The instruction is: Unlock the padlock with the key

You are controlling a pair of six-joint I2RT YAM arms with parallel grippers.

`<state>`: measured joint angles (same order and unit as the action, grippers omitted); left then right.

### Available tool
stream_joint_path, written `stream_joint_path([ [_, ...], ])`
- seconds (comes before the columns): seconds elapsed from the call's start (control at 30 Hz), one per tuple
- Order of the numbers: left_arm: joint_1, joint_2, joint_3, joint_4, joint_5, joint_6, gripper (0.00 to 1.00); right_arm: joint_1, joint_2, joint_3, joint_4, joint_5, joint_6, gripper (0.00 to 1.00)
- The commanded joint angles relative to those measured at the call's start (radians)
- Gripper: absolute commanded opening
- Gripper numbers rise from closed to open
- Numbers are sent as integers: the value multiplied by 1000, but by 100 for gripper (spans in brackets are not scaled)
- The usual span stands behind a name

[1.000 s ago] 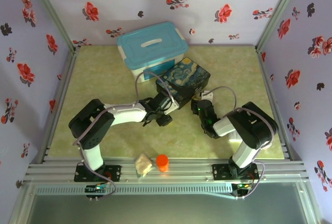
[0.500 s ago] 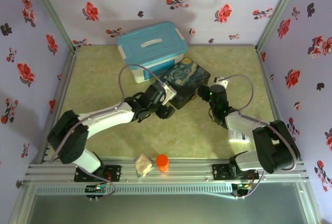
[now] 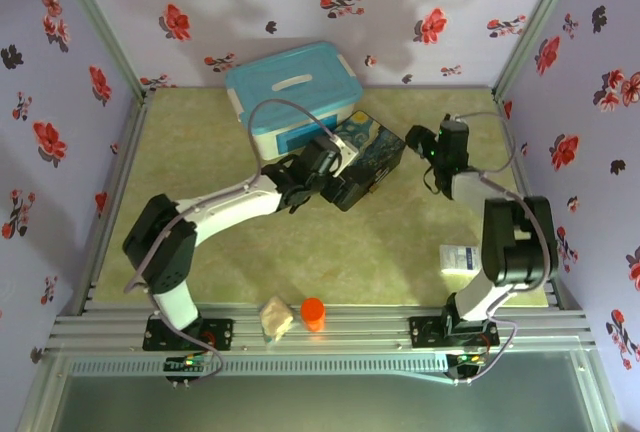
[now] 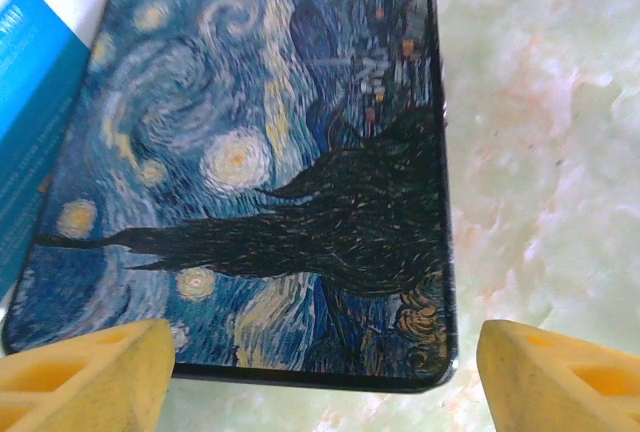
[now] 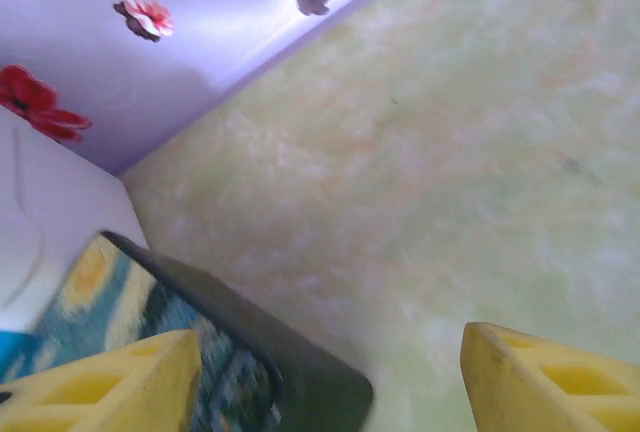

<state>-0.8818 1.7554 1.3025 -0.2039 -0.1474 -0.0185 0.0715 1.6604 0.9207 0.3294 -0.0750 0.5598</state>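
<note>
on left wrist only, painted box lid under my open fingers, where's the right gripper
Observer: The right gripper is at the box's right corner, open and empty.
Operator: anything back by the arm bases
Observer: An orange cylinder stands upright between them, at the front edge.
</note>
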Motion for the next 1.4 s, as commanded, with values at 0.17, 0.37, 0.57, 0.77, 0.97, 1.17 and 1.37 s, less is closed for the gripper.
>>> stream_joint_path([
  [0.17, -6, 72, 89, -37, -40, 54, 80, -29, 261, 256, -56, -307, -3, 59],
  [0.37, 4, 71, 75, -49, -39, 58, 80, 2, 261, 208, -69, -373, -50, 56],
  [0.57, 67, 41, 19, -18, 67, 24, 80, 19, 204, 82, -7, -393, -42, 49],
  [0.77, 104, -8, -18, 12, 126, 17, 79, 79, 102, -37, -17, -391, -64, 48],
  [0.97, 103, 6, -23, -2, 123, 17, 79, 125, -53, -153, -51, -306, -43, 47],
  [1.17, 104, 36, -51, -18, 79, -8, 71, 162, -242, -294, -98, -157, -21, 52],
  [1.37, 105, 45, -98, 4, 60, -8, 66, 259, -418, -420, -106, -55, 23, 53],
])
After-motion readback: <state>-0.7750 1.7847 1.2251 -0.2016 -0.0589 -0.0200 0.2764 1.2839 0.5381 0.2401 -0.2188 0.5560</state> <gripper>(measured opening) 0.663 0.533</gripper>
